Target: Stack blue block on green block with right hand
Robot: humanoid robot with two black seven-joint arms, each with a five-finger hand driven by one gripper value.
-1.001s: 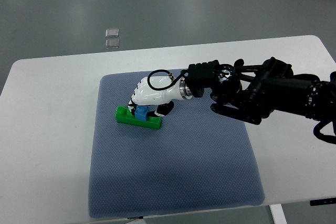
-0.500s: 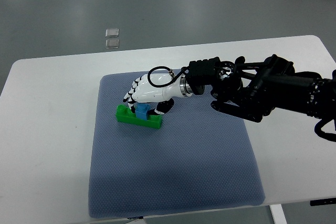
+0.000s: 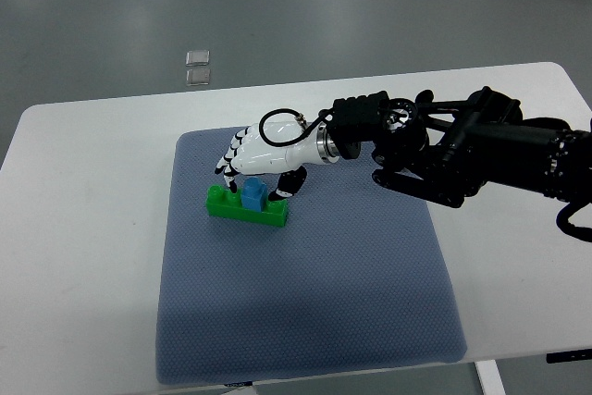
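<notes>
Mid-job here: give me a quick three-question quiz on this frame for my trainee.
1. True or false: the blue block sits on the green block.
2. Which surface lies under the green block? A) bare white table B) grey-blue mat C) floor
3. Fill in: the right hand is ___ the blocks, fingers spread, gripping nothing.

Key: 1 true. 2 B, the grey-blue mat, which lies on the white table. 3 above.

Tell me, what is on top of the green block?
The blue block sits on the green block. The right hand hovers just behind, fingers open. Their contact face is hidden.
</notes>
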